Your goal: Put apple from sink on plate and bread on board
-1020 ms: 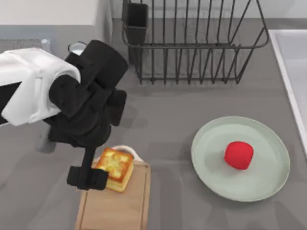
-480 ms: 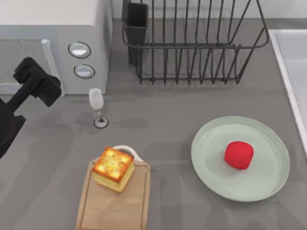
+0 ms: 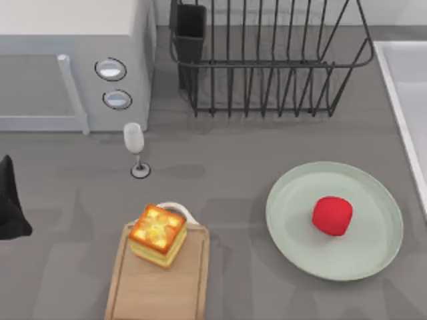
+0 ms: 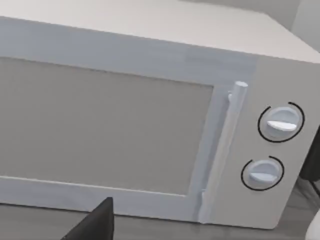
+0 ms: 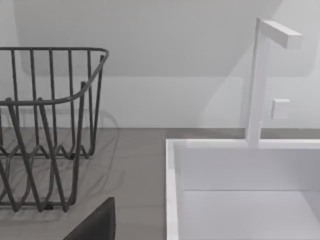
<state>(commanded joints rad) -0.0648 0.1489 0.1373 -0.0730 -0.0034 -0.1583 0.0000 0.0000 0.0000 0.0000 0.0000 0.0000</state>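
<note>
The apple (image 3: 332,215) lies on the plate (image 3: 293,233), the bread (image 3: 157,235) on the board (image 3: 160,290); whether either tool is clenched or released, I cannot tell.

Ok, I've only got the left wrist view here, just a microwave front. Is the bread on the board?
Observer: Yes, the bread sits on the board, at its handle end.
Operator: And the apple?
Observer: The apple lies on the plate, near its middle.
Operator: Where are the arms?
Observer: The left arm is parked at the top view's left edge, apart from the board; the right hand faces the sink.
</note>
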